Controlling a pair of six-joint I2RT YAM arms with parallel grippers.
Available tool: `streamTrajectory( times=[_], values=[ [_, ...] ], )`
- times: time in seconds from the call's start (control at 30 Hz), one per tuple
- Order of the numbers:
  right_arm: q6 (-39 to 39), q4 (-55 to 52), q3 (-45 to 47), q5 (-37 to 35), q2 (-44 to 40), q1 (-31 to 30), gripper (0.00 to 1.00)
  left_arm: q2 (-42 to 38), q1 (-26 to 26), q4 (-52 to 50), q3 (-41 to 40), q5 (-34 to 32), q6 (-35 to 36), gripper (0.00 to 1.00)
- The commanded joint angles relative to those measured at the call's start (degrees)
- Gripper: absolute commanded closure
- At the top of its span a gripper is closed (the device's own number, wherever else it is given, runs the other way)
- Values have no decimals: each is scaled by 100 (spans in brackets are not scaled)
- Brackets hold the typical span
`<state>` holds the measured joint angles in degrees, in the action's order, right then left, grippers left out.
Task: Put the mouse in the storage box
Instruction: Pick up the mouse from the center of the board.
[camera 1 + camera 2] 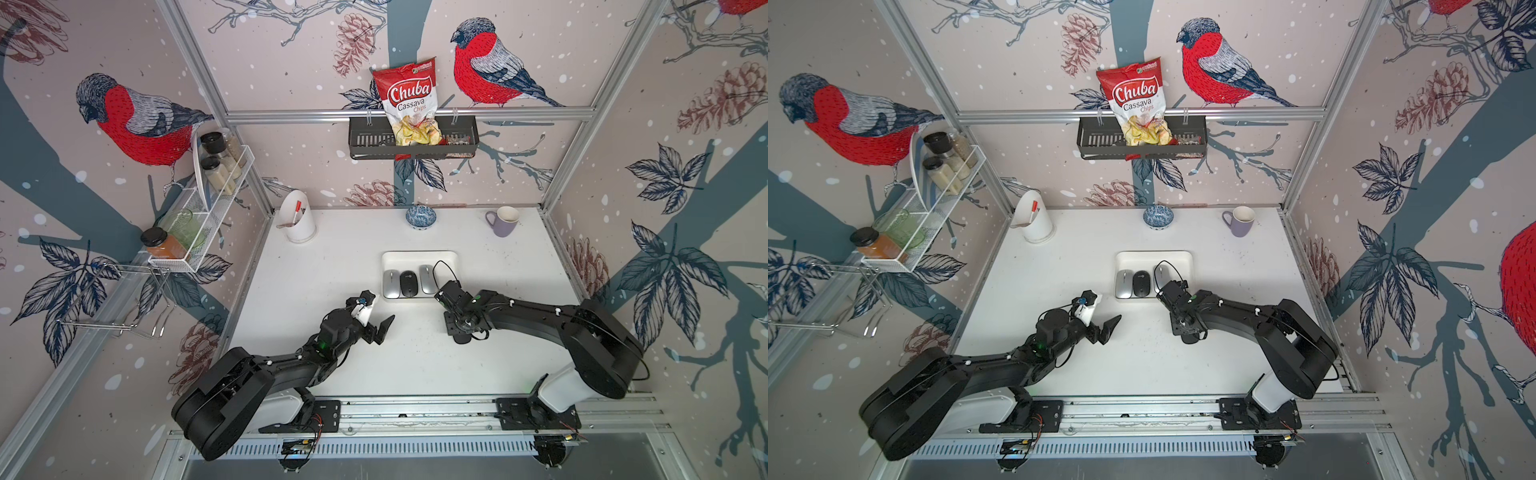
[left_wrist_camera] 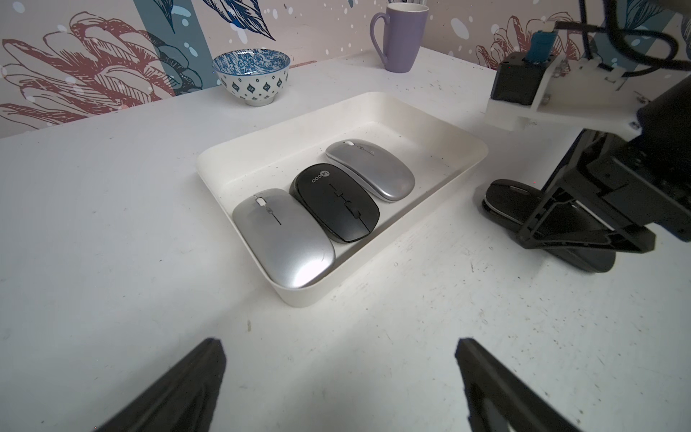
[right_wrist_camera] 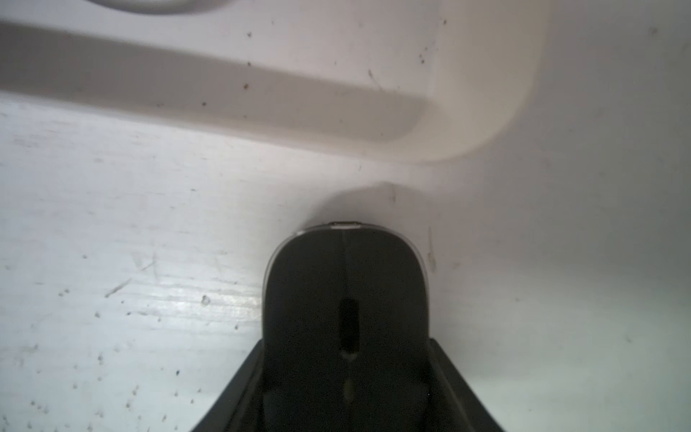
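The storage box [image 1: 419,254] [image 1: 1154,254] [image 2: 336,284], a shallow white tray, lies mid-table and holds a silver mouse [image 2: 284,239], a black one [image 2: 336,202] and a second silver one [image 2: 374,172] side by side. A further black mouse [image 3: 346,280] [image 2: 504,194] rests on the table just outside the box's near right corner [image 3: 467,142]. My right gripper [image 3: 346,341] [image 1: 459,328] reaches down over it, and its fingers [image 3: 246,377] press on both sides, shut on it. In both top views the arm hides most of this mouse. My left gripper [image 2: 339,342] [image 1: 380,330] hovers open and empty near the box's front.
Along the back edge stand a blue patterned bowl [image 1: 420,216], a purple mug [image 1: 503,220] and a tall white utensil holder [image 1: 297,220]. A black basket with a chips bag [image 1: 411,141] hangs on the back wall, a white wire rack [image 1: 199,216] on the left wall.
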<state>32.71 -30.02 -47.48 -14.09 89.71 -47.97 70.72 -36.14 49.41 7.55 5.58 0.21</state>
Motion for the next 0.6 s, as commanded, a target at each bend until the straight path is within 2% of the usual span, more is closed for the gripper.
streamTrajectory(
  times=[0.0,0.23,0.4,0.57],
  values=[
    [-104,-99,-139,-15,-52,-14,47,-9,-16,65,29,-42,-14,1],
    [-496,-14,-616,555,-427,-168,47,-1,-16,91,32,-57,-29,1],
    [-548,258,-1134,530,-407,329,46,9,-16,87,45,-75,-37,1],
    [-774,223,-2012,142,311,899,46,4,-16,78,46,-67,-36,1]
  ],
)
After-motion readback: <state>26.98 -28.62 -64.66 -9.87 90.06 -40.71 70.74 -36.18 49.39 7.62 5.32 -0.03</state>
